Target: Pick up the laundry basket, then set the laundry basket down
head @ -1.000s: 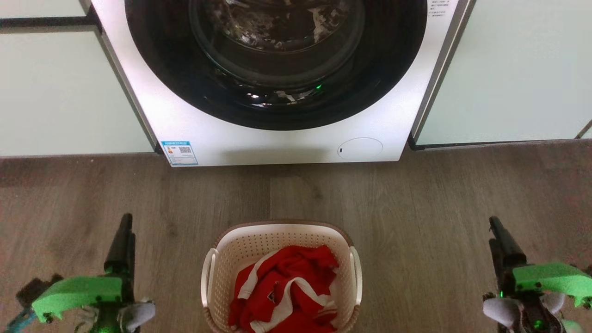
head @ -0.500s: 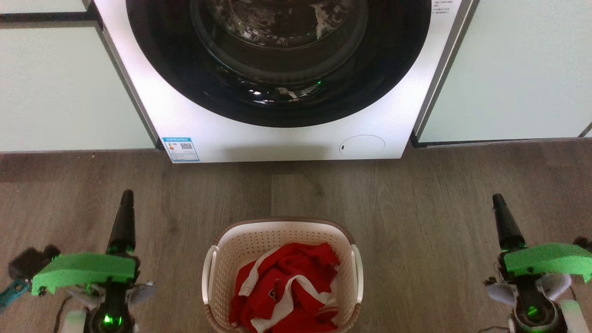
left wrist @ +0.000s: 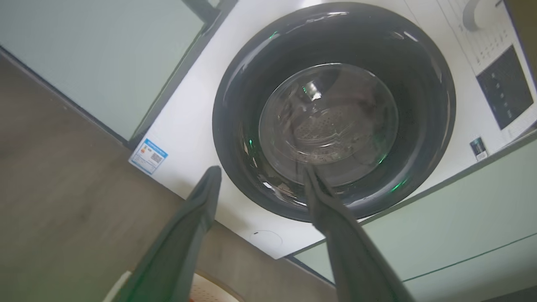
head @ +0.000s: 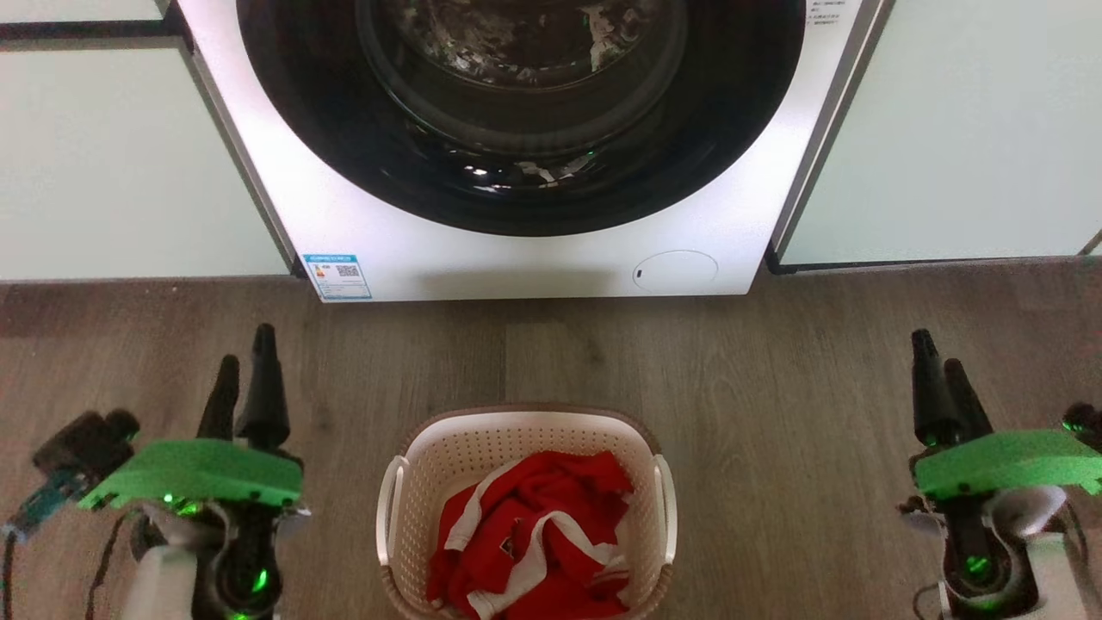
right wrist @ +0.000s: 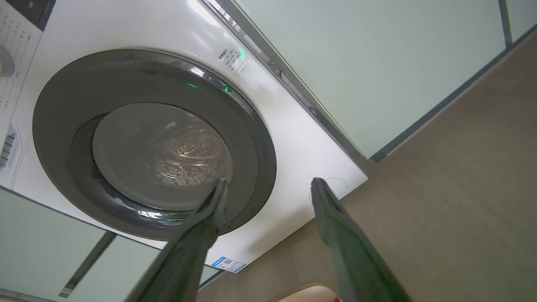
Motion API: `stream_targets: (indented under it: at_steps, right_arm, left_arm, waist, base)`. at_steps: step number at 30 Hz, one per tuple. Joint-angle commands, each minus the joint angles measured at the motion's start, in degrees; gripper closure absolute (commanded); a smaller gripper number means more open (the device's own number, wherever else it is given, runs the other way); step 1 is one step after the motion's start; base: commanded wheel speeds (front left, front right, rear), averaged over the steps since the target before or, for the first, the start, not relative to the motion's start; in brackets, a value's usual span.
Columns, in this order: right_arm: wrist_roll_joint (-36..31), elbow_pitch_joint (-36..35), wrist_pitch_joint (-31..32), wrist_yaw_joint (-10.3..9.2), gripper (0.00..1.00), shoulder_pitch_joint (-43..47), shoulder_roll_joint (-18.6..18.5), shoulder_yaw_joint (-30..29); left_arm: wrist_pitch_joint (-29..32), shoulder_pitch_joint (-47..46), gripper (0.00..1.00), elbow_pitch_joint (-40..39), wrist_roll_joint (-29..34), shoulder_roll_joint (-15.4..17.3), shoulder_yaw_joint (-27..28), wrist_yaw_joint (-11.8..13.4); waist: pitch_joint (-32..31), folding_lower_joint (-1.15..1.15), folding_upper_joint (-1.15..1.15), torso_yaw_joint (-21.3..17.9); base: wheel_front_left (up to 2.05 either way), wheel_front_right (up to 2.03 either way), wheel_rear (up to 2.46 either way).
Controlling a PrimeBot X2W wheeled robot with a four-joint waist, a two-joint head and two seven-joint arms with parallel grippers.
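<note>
The laundry basket [head: 413, 508] stands on the wood floor at the bottom centre of the head view, cream and perforated with a brown rim and white side handles, holding a red and white garment [head: 525, 538]. My left gripper [head: 245, 366] hovers well to the basket's left, open and holding nothing. Far off to the basket's right, my right gripper [head: 940, 366] is open and empty too. In the left wrist view the fingers [left wrist: 197, 218] point at the washing machine, with a sliver of the basket's rim [left wrist: 205, 291] at the bottom. The right wrist view's fingers [right wrist: 327, 209] are spread as well.
A white front-loading washing machine [head: 534, 258] with a dark round door [head: 516, 112] stands straight ahead of the basket. Pale green cabinet panels [head: 112, 164] flank it on both sides. Wood floor [head: 775, 370] lies between the machine and the basket.
Both grippers have risen and rolled about their axes, so each now shows two separate fingers instead of one edge-on. The basket has stayed put.
</note>
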Motion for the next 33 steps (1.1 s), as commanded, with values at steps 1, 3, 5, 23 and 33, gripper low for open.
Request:
stream_targets:
  at_steps: [1,3,5,23,33]
  right_arm:
    - [-2.65,-2.82,-0.85,0.20,0.00,-3.57,-0.57,0.72]
    - [-4.71,-3.03,-1.19,0.21,0.00,-3.74,-0.58,0.94]
    - [-6.86,-3.08,-1.52,0.21,0.00,-3.82,-0.59,1.29]
    - [-24.83,-0.30,-4.54,0.27,0.00,-3.82,-0.70,6.84]
    - [-29.77,-3.24,-6.05,0.30,0.00,-5.20,-0.75,7.16]
  left_arm:
    - [-0.89,-3.17,0.00,-2.83,2.58,1.67,-0.14,0.86]
    - [-1.23,-3.17,0.00,-2.56,4.28,2.29,-1.34,2.02]
    - [-1.57,-3.46,0.00,-2.23,6.68,3.24,-2.62,3.69]
    - [-4.59,-4.48,0.00,3.51,14.51,7.96,-13.37,5.84]
    - [-6.11,-5.61,0.00,-0.69,21.39,7.57,-11.86,7.61]
  waist:
    - [0.01,0.00,0.00,-0.06]
    - [-0.04,0.00,0.00,-0.08]
    - [-0.04,0.00,0.00,-0.08]
    - [-0.70,0.00,0.00,-0.09]
    - [-0.58,0.00,0.00,-0.07]
  base:
    - [0.00,0.00,0.00]
    - [0.00,0.00,0.00]
    - [0.00,0.00,0.00]
    - [0.00,0.00,0.00]
    - [0.00,0.00,0.00]
